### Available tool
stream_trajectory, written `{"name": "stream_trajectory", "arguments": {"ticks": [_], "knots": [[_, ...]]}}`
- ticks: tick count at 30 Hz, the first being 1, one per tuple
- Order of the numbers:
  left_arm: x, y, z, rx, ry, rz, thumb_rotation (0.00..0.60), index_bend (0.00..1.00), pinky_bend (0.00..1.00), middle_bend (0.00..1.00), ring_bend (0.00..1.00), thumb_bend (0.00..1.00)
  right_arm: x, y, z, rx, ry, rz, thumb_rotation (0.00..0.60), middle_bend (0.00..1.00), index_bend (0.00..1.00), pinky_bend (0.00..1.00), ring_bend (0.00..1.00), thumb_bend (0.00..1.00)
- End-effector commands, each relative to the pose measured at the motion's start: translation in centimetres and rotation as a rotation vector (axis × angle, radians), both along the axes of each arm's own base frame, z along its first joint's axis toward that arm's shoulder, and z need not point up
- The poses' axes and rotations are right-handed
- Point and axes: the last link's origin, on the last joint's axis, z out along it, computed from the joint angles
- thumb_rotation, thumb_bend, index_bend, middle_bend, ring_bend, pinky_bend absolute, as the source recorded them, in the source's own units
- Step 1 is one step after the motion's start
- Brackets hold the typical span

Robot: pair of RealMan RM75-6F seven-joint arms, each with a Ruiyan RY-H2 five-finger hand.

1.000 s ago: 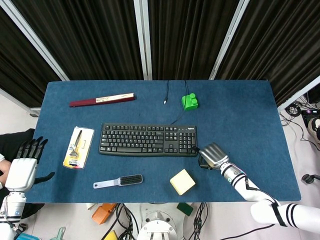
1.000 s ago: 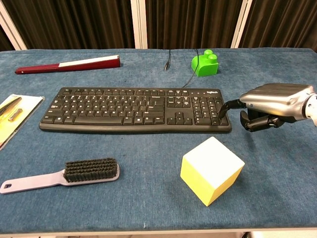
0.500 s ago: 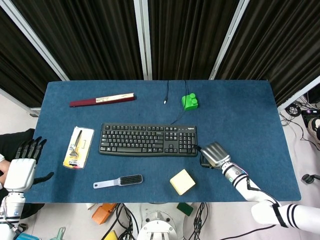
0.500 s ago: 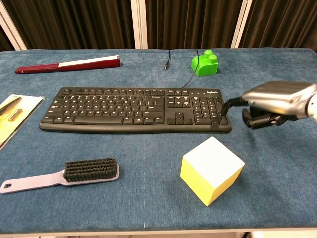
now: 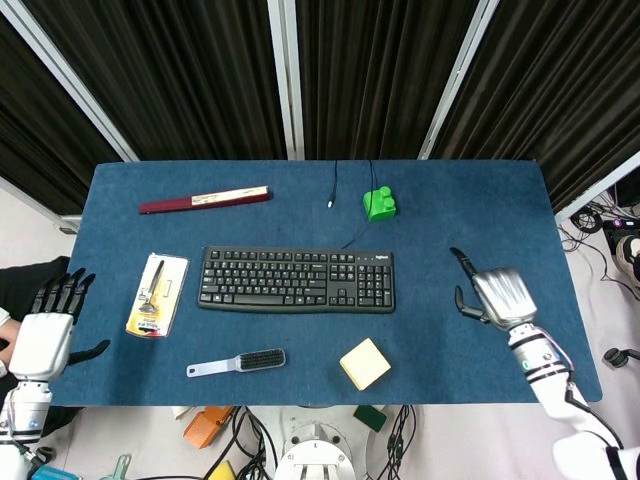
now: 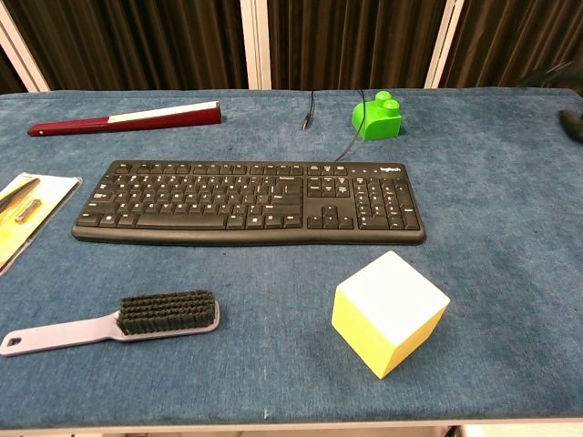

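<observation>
In the head view, the right hand (image 5: pixel 497 296) is seen over the right part of the blue counter (image 5: pixel 470 210), its fingers (image 5: pixel 462 263) released and spread, with nothing grasped. The keyboard (image 5: pixel 296 280) lies well apart to its left, at the counter's middle. The left hand (image 5: pixel 45 337) is held off the counter's left edge, fingers apart and empty, near the yellow package (image 5: pixel 157 294).

In the chest view, only dark fingertips (image 6: pixel 572 124) are caught at the right edge. The keyboard (image 6: pixel 248 201) is shown centred, with the yellow cube (image 6: pixel 388 312) in front of it, the brush (image 6: pixel 114 320) at the lower left and the green block (image 6: pixel 378 116) behind.
</observation>
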Motion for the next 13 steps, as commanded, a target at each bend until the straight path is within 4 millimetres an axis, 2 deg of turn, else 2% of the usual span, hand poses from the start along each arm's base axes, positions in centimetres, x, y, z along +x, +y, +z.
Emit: {"name": "stream_trajectory", "arguments": {"ticks": [1, 3, 5, 9, 13], "knots": [[0.1, 0.1, 0.0, 0.000, 0.000, -0.003, 0.600, 0.02, 0.00, 0.00, 0.00, 0.11, -3.0, 3.1, 2.8, -0.136, -0.044, -0.068, 0.165, 0.19, 0.00, 0.25, 0.14, 0.32], [0.2, 0.1, 0.0, 0.000, 0.002, -0.007, 0.600, 0.02, 0.00, 0.00, 0.00, 0.11, -4.1, 4.4, 3.3, -0.155, -0.071, -0.102, 0.166, 0.05, 0.00, 0.07, 0.02, 0.21], [0.2, 0.2, 0.0, 0.002, 0.003, -0.010, 0.600, 0.02, 0.00, 0.00, 0.00, 0.11, -5.0, 5.4, 3.8, -0.170, -0.084, -0.122, 0.165, 0.00, 0.00, 0.00, 0.00, 0.16], [0.5, 0.3, 0.1, 0.003, 0.004, -0.017, 0.600, 0.02, 0.00, 0.00, 0.00, 0.11, -6.2, 7.1, 4.5, -0.204, -0.114, -0.151, 0.165, 0.00, 0.00, 0.00, 0.00, 0.16], [0.7, 0.5, 0.1, 0.004, 0.005, -0.024, 0.600, 0.02, 0.00, 0.00, 0.00, 0.11, -6.6, 7.7, 5.0, -0.216, -0.126, -0.149, 0.165, 0.00, 0.00, 0.00, 0.00, 0.16]]}}
